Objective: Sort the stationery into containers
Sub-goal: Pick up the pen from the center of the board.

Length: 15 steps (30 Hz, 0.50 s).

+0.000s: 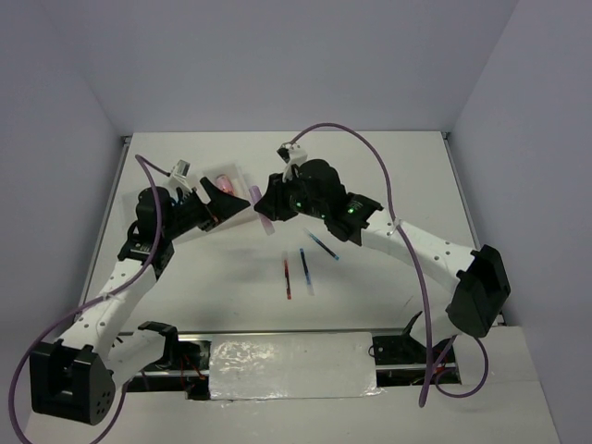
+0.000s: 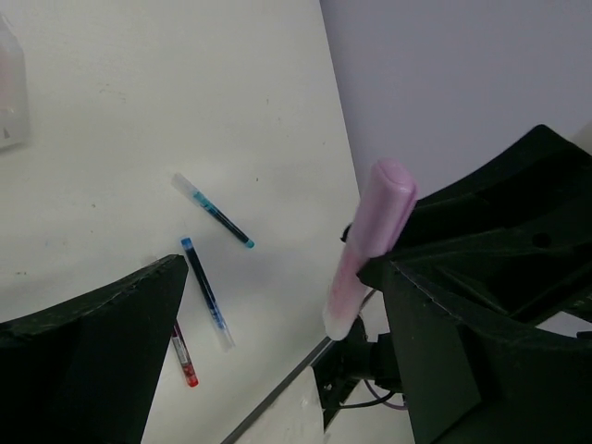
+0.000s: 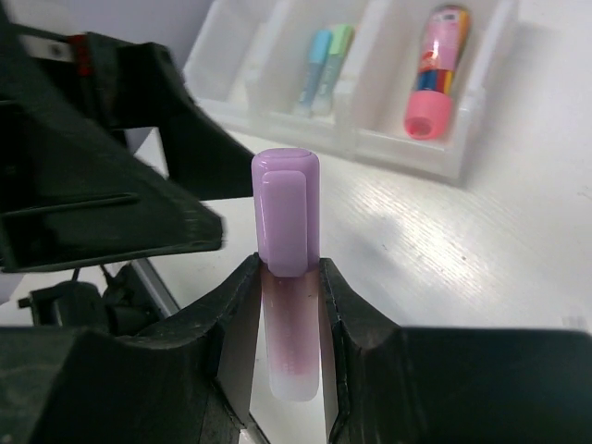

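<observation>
My right gripper (image 3: 288, 277) is shut on the lilac highlighter (image 3: 286, 208) and holds it roughly level above the table, cap toward the back. It also shows in the top view (image 1: 256, 192) and the left wrist view (image 2: 375, 231). My left gripper (image 2: 285, 270) is wide open and empty, its fingers close beside the highlighter without touching it. The translucent tray (image 3: 370, 139) lies just beyond. Its middle compartment holds a blue and a green highlighter (image 3: 320, 69), and its right one the pink-red marker (image 3: 432, 74). A red pen (image 1: 287, 278), a dark pen (image 1: 303, 268) and a blue pen (image 1: 324, 245) lie on the table.
Both grippers (image 1: 220, 196) (image 1: 265, 205) meet nose to nose at the table's far middle, beside the tray (image 1: 231, 176). The three pens also show in the left wrist view: blue (image 2: 213, 211), dark (image 2: 205, 291), red (image 2: 183, 356). Walls close the table at the back and both sides.
</observation>
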### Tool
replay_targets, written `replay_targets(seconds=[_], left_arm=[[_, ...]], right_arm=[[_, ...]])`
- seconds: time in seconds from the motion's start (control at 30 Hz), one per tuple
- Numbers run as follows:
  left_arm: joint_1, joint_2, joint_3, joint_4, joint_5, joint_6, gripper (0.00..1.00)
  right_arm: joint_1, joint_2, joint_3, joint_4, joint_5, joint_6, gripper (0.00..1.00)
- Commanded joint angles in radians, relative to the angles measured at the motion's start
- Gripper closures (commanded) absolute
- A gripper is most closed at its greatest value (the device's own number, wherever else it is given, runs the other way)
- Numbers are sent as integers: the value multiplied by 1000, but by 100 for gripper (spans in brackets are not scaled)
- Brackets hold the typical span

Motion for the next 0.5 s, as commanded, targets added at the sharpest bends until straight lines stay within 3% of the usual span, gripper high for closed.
replay_targets(seconds=[0.0, 0.33, 0.47], left_arm=[[-7, -40, 52, 3, -34, 36, 1], [-9, -26, 36, 108, -7, -2, 4], [-10, -8, 23, 121, 10, -7, 13]], right_arm=[[15, 7, 13, -41, 108, 37, 81], [95, 48, 51, -12, 48, 18, 80], [121, 60, 90, -4, 43, 14, 79]])
